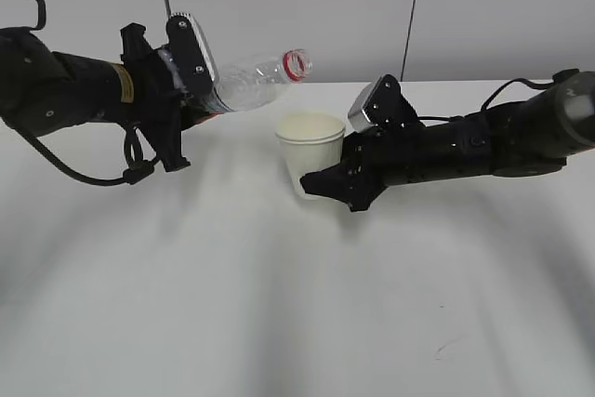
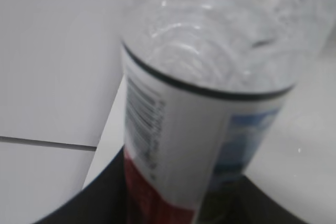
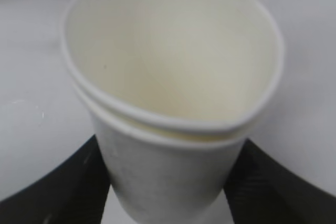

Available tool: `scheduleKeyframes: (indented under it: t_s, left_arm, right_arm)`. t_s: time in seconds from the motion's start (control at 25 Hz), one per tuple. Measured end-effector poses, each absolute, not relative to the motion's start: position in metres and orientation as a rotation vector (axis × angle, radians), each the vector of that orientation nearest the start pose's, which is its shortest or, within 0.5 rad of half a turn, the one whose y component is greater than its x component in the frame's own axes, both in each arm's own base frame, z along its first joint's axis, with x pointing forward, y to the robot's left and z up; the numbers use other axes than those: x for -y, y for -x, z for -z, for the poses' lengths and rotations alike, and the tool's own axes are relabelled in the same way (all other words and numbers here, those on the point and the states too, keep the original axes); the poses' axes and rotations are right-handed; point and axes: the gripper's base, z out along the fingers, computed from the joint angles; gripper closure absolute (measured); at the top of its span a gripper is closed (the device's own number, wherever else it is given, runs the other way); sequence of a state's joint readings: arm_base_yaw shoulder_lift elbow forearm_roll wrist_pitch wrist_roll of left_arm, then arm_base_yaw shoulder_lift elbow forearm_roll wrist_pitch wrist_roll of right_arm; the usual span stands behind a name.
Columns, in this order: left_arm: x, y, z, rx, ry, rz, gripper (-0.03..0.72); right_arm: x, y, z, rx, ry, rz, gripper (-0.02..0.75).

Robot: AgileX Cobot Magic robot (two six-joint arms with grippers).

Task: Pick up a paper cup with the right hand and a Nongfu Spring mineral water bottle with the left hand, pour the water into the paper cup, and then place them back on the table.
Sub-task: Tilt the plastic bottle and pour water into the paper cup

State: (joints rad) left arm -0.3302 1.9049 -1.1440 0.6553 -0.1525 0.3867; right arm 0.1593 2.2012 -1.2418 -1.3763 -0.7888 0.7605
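Note:
My left gripper [image 1: 191,90] is shut on the clear water bottle [image 1: 253,81], held in the air and tilted almost flat, its uncapped red-ringed mouth [image 1: 296,64] pointing right, above and just left of the paper cup [image 1: 310,151]. In the left wrist view the bottle [image 2: 210,77] fills the frame, its label between the black fingers [image 2: 100,198]. My right gripper [image 1: 325,183] is shut on the cup, which shows two stacked rims. The right wrist view shows the cup [image 3: 168,93] squeezed slightly oval between the fingers [image 3: 58,187]; its inside looks dry. No water stream shows.
The white table [image 1: 279,304] spreads below both arms, with a small dark scuff [image 1: 437,352] at the front right. A grey panelled wall [image 1: 353,6] stands behind.

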Motion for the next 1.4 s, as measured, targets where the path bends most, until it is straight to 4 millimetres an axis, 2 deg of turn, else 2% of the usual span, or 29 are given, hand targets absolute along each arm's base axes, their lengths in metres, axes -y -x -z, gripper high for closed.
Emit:
scheduleKeyframes:
  t_s: [0.28,0.8,1.16,1.4]
  left_arm:
    - [0.141,-0.401,-0.205,-1.64,-1.391,-0.389,0.438]
    - [0.138,-0.401,-0.204,-1.595,-1.516,-0.481,0.433]
    - [0.137,-0.41,-0.219,-1.547,-1.558,-0.579,0.432]
    - [0.135,-0.411,-0.216,-1.533,-1.609,-0.623,0.432]
  right_arm:
    - [-0.13,-0.41,-0.108,-1.808,1.1,-0.64,0.281]
    - [-0.129,-0.415,-0.114,-1.792,1.078,-0.634,0.281]
    - [-0.129,-0.416,-0.116,-1.782,1.071,-0.654,0.281]
    - [-0.129,-0.416,-0.116,-1.782,1.074,-0.654,0.281]
